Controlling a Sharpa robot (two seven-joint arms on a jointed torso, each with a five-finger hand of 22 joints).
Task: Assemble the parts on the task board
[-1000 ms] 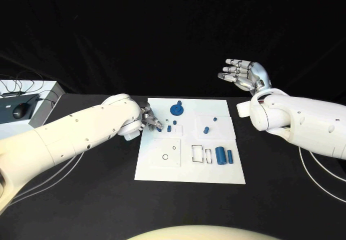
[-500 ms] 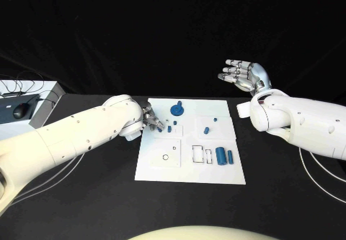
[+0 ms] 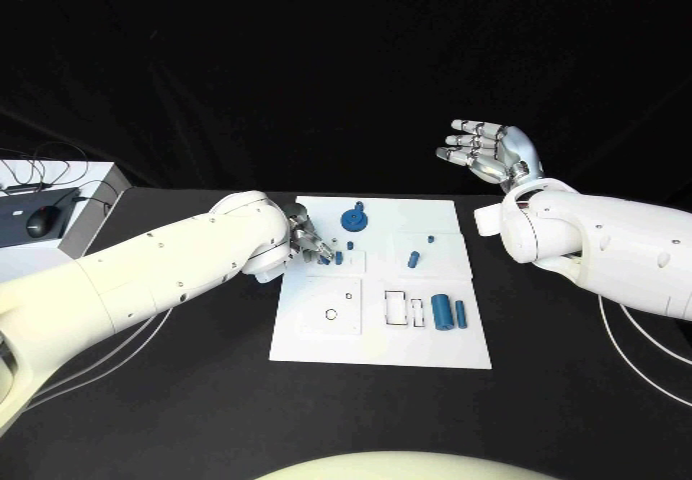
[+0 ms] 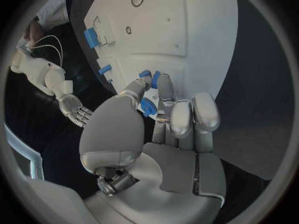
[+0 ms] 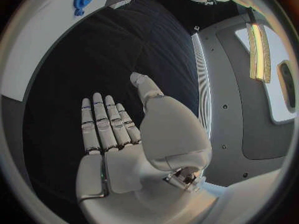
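1. Fingers of the left hand [image 3: 300, 240] are drawn together over the board [image 3: 325, 340] near its far left corner. The left wrist view shows a small blue peg [image 4: 147, 106] pinched between the thumb and a finger, with one more blue peg [image 4: 149, 76] just past the fingertips.
2. Right hand [image 3: 488, 152] is raised beyond the far right corner of the board, fingers spread, holding nothing.
3. Risk, as I judge it: the held peg is small and mostly hidden by the fingers, so it could tilt or slip from the pinch as it comes down and miss its hole. The crowded fingertips could also knock the neighbouring pegs.
4. Other parts on the board: a blue gear [image 3: 353, 217] near the far edge, a short pin [image 3: 413, 260] toward the right edge, and two cylinders [image 3: 449, 312] lying side by side beside a rectangular slot [image 3: 394, 307].
5. Off the board, a white box [image 3: 65, 195] with a mouse [image 3: 38, 224] sits at the tabletop's left edge, well clear.
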